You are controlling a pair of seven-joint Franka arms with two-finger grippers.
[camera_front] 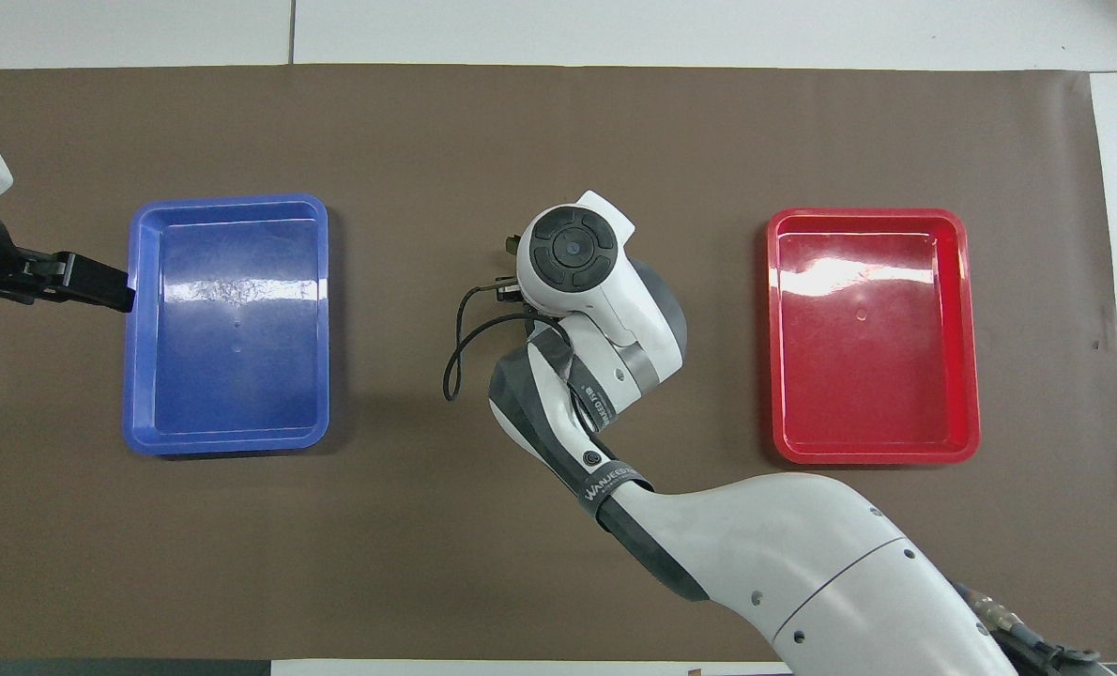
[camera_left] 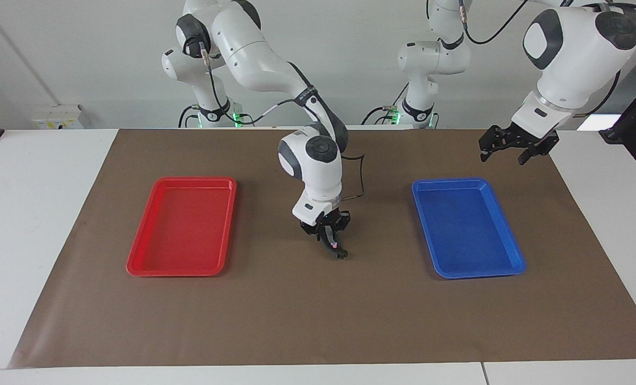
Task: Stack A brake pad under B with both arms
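My right gripper (camera_left: 331,247) hangs low over the middle of the brown mat, between the two trays. A small dark piece (camera_left: 339,253) is held between its tips. I cannot tell whether it is the A brake pad, B, or both. In the overhead view the right wrist (camera_front: 573,249) covers that spot and hides the piece. My left gripper (camera_left: 504,154) is open and empty, raised beside the blue tray (camera_left: 502,267) at the left arm's end of the table. It also shows in the overhead view (camera_front: 89,280) at the blue tray's rim (camera_front: 228,443).
A red tray (camera_left: 136,264) lies toward the right arm's end of the mat and is empty, as the overhead view (camera_front: 873,455) also shows. The blue tray is empty too. A black cable (camera_front: 455,361) loops off the right wrist.
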